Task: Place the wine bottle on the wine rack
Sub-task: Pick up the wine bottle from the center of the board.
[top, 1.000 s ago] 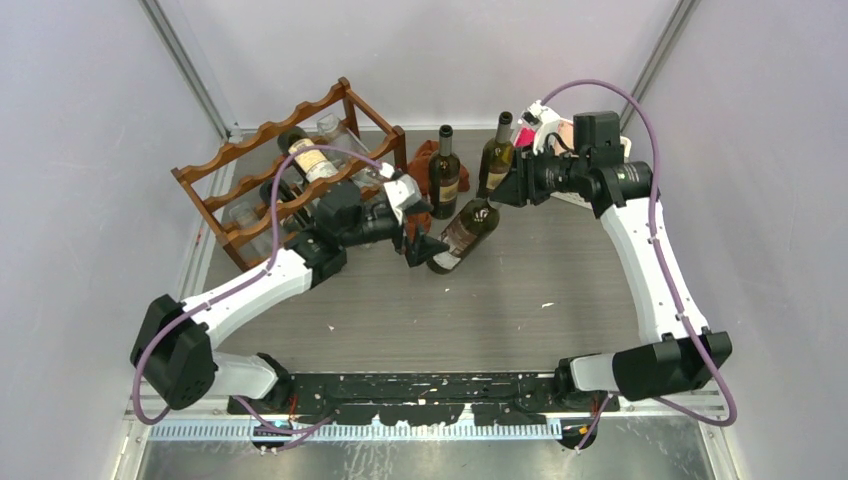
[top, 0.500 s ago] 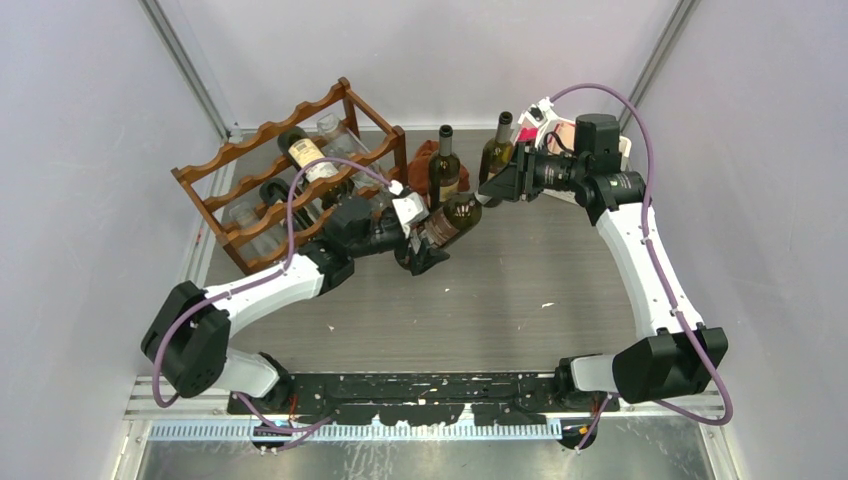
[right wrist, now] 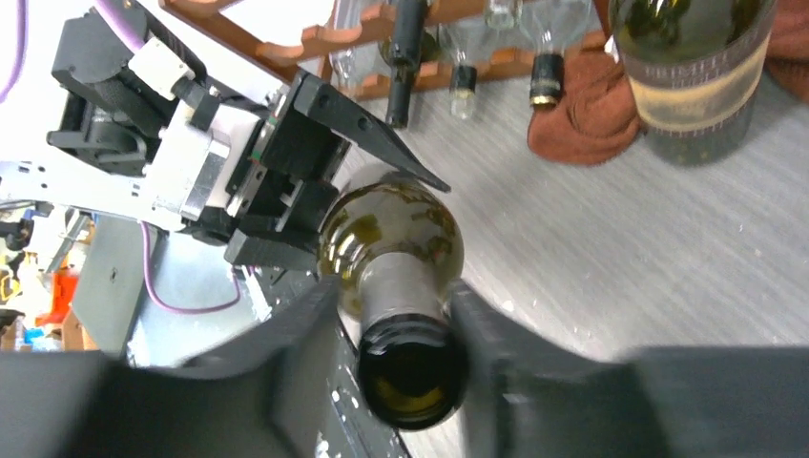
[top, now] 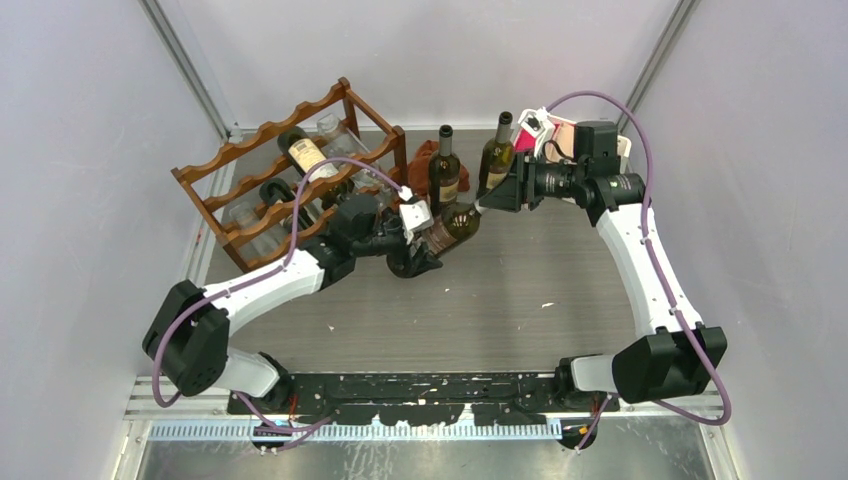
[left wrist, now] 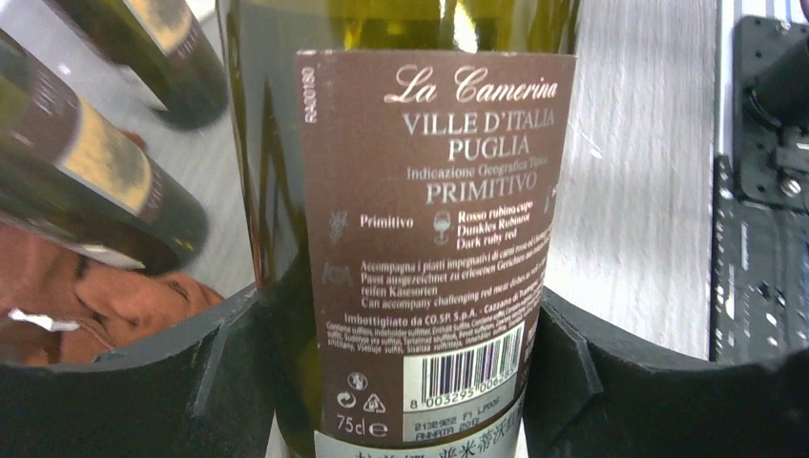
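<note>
Count: one wine bottle (top: 452,224), held tilted near the table's centre. The left gripper (top: 425,240) is clamped across its labelled body and the right gripper (top: 484,203) is opening about its neck. Two upright bottles (top: 444,172) stand just behind it, and one wine rack (top: 262,135), holding at least four bottles, stands beside the left arm at far left. The table (top: 520,300) lies open toward the near edge.

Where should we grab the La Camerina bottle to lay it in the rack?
Mid-body at the label of the wine bottle, where the left gripper clamps it: fingers straddle the straight cylinder from both sides. The right gripper is letting go of the narrow neck. Its base faces the wine rack, so probably lead base-first.
</note>
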Robot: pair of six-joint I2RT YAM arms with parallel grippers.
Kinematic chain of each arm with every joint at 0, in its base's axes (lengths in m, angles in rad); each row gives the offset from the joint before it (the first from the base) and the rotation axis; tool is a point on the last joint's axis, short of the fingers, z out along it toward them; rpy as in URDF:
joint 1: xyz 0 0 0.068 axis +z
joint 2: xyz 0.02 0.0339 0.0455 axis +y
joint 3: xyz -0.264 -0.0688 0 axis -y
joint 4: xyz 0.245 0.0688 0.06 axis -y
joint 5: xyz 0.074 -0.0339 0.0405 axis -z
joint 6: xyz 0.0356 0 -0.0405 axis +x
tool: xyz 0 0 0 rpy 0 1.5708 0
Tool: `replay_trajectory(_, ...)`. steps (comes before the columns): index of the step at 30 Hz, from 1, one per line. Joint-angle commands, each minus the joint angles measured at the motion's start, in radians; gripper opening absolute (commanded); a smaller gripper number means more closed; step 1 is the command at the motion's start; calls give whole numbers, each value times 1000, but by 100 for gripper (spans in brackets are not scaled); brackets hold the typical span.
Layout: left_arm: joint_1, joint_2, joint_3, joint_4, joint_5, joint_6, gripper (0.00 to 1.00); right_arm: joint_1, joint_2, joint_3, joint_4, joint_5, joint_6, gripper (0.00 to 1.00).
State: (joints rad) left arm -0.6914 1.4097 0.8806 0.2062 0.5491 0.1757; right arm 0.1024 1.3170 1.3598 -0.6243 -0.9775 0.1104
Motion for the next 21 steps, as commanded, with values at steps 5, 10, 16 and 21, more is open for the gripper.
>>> replay_trajectory(5,15,-55,171,-383,141,103,0,-18,6,136,-262,73,-453,100)
replay_trajectory(10,16,-40,221,-508,214,122,0,-20,2,160,-389,-25,-858,100)
replay_trajectory(16,12,4,286,-608,241,151,0,33,17,110,-660,-192,-1528,100)
replay_trajectory(21,-7,15,307,-646,218,172,0,147,65,136,-727,-94,-1679,100)
